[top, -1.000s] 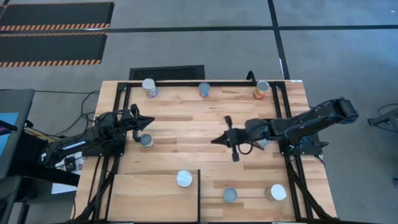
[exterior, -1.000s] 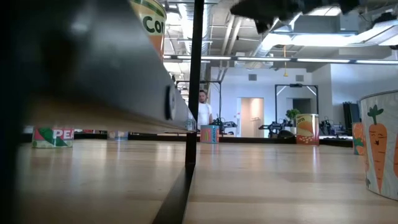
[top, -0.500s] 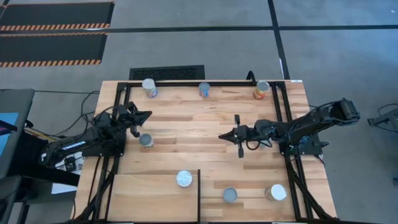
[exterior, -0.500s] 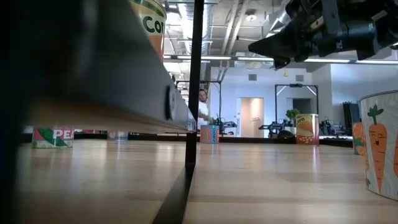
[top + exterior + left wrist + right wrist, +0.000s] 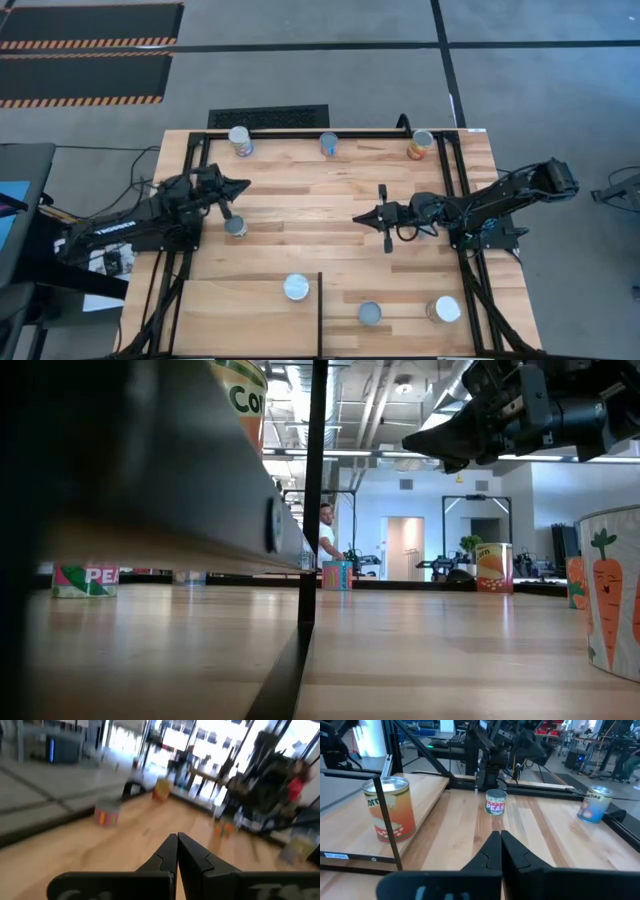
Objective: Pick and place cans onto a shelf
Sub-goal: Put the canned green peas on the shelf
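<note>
Several cans stand upright on the plank table. Three are along the far edge [image 5: 240, 140] [image 5: 329, 143] [image 5: 421, 145], a peas can [image 5: 235, 226] is at the left, and two are near the front [image 5: 370, 313] [image 5: 445, 309]. One white-topped corn can [image 5: 296, 288] stands on the pale shelf [image 5: 230, 320] at the front left. My left gripper [image 5: 244, 186] is shut and empty, just beyond the peas can. My right gripper [image 5: 358, 218] is shut and empty above the table's middle, pointing toward the peas can [image 5: 495, 801].
Black frame bars run along the table's far edge and both sides [image 5: 460, 200]. A thin black upright [image 5: 387, 825] edges the shelf beside the corn can [image 5: 390, 815]. A carrot can [image 5: 610, 600] stands close to the low camera. A person [image 5: 327, 532] stands in the room beyond.
My right gripper has drawn back a little toward the table's right edge and come down lower over the table. My left gripper has shifted slightly toward the far edge, away from the peas can. The cans have stayed where they were.
</note>
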{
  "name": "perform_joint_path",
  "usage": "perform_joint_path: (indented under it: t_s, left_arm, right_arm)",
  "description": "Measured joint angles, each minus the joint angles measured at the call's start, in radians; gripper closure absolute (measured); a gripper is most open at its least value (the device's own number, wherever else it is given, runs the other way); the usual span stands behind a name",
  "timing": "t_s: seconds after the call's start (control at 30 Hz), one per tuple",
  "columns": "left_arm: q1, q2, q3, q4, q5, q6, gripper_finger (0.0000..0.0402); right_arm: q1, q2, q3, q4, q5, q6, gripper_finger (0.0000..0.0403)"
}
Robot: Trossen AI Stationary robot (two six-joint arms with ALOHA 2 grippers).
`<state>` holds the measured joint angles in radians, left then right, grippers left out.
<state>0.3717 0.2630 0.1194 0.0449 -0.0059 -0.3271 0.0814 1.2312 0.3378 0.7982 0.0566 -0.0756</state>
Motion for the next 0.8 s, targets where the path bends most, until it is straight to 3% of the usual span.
perform_joint_path:
  t_s: [0.33,0.63,0.8]
  left_arm:
    - [-0.069,0.315,0.285,-0.430,0.031,-0.015,0.0401]
    - [-0.308,0.527,0.491,-0.792,-0.076,-0.153,0.0401]
    - [-0.441,0.642,0.566,-0.947,-0.086,-0.315,0.0381]
  right_arm:
    - [0.016,0.000,0.000,-0.009,0.000,0.000,0.0395]
    - [0.027,0.000,0.000,-0.014,0.000,-0.004,0.0395]
    - [0.029,0.000,0.001,-0.027,0.000,-0.009,0.0395]
